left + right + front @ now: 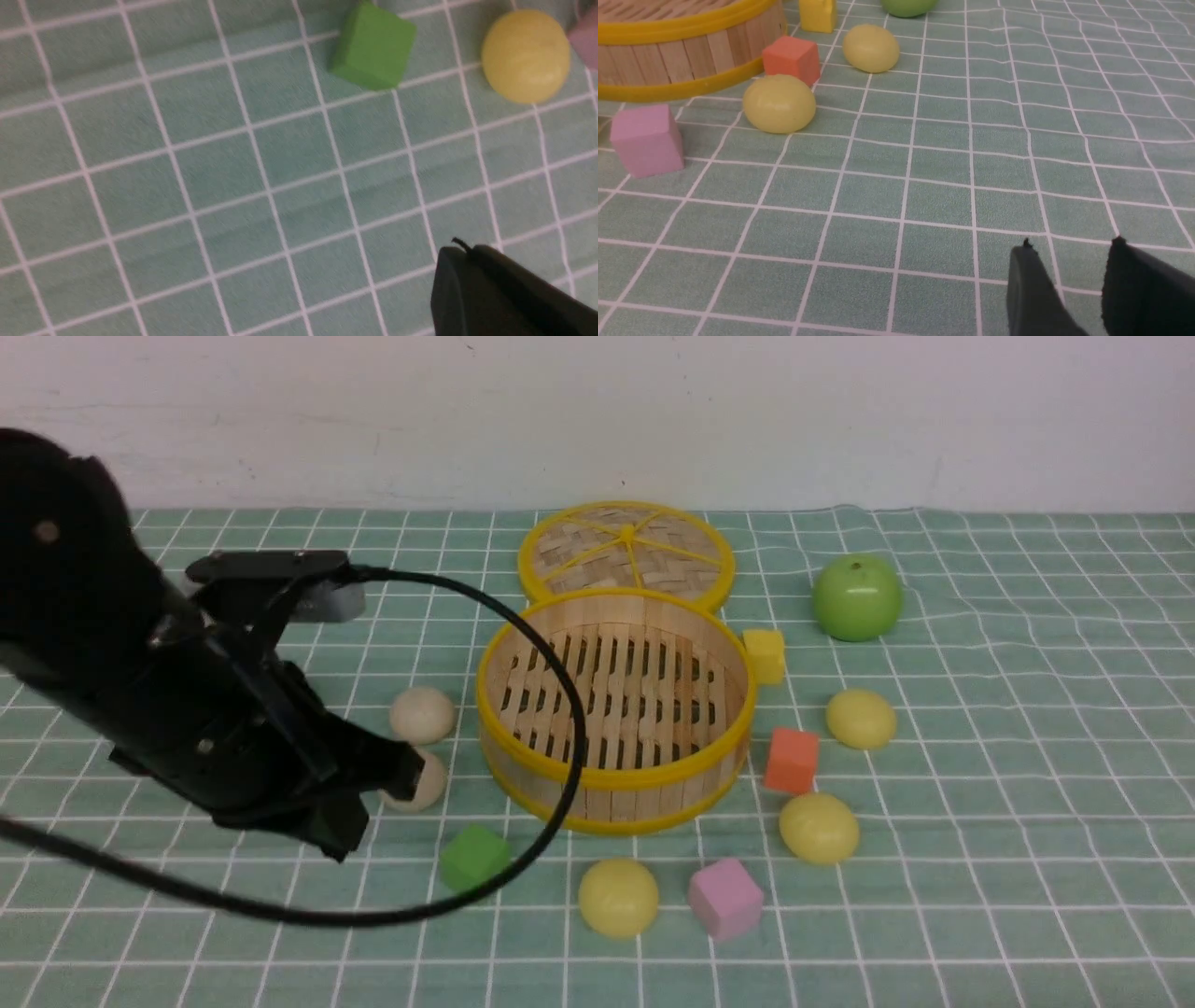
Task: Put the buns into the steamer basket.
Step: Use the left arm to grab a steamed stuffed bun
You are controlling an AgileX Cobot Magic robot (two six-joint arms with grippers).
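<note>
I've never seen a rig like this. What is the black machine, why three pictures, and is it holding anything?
It is a two-armed robot. The wide picture looks forward from between the arms; the other two come from cameras on its wrists. On the green checked cloth stand a round wooden slat steamer basket with yellow rims, empty, its flat woven lid, a green apple, four cubes (yellow, orange, pink, green) and five dome-shaped buns, two off-white and three pale yellow. The black left gripper is shut high above the cloth, nothing seen in it. The right gripper is open, empty.
</note>
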